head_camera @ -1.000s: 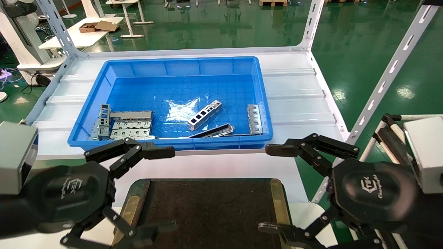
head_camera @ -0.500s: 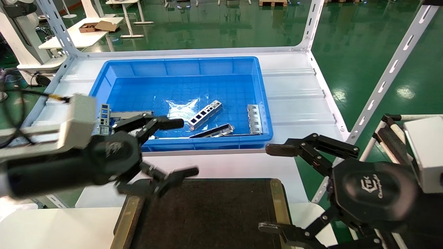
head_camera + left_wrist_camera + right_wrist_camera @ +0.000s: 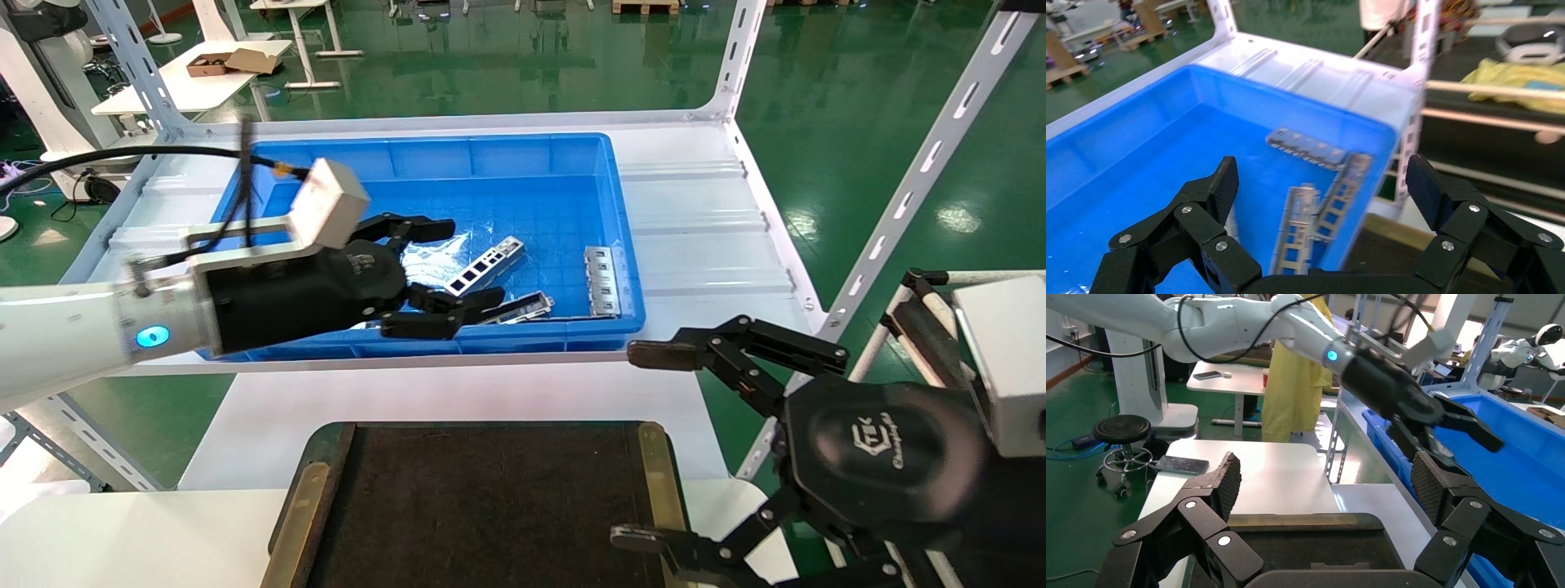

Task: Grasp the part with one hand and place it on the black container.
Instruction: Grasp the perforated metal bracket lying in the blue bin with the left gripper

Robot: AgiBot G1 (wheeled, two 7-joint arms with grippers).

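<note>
1. A deep blue plastic bin (image 3: 588, 155) sits on a white shelf (image 3: 695, 237) at the far side of the scene, seen from the robot's head.
2. The part (image 3: 484, 271), a slim silver-grey metal strip with one row of four rectangular cutouts, lies tilted on the bin floor near the middle.
3. The left claw (image 3: 453, 265) reaches into the bin over its near wall, its black fingers spread wide and holding nothing.
4. One finger hangs beyond the part and the other lies on the near side of it, so the part's nearer end sits between them; whether either finger touches the metal cannot be told.
5. In the left wrist view, the same claw (image 3: 1324, 184) shows its two fingers wide apart with the part (image 3: 1296, 228) mostly hidden behind the left one and other metal pieces on the blue floor between them.
6. A darker narrow strip (image 3: 523, 308) lies just beside the part, toward the bin's near wall.
7. Another holed grey piece (image 3: 601, 280) lies at the bin's right side.
8. The black container (image 3: 490, 498), a flat tray with a matte black surface and brass-coloured side rims, rests on the white tabletop (image 3: 245, 408) nearest the robot, with nothing on it.
9. The right claw (image 3: 645, 445) hovers at the tray's right edge, fingers spread and holding nothing.
</note>
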